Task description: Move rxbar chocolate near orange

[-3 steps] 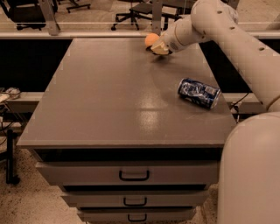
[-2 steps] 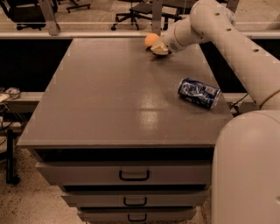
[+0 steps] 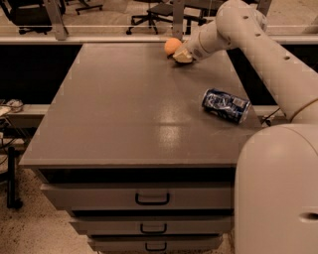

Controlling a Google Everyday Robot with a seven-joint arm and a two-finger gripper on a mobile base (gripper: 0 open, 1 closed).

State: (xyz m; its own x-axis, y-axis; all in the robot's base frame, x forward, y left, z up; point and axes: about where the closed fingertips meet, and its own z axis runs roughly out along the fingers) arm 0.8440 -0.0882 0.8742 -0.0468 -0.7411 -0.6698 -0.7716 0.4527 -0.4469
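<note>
The orange [image 3: 172,46] is a small round fruit at the far edge of the grey table [image 3: 124,109], right of centre. My gripper [image 3: 182,55] is low over the table just right of the orange, touching it or very close to it. The rxbar chocolate does not show; it may be hidden by the gripper. The arm reaches in from the right side of the camera view.
A blue and white soda can [image 3: 226,105] lies on its side near the table's right edge. My white base [image 3: 278,188] fills the lower right. Drawers [image 3: 151,198] sit under the tabletop. Office chairs [image 3: 159,12] stand behind the table.
</note>
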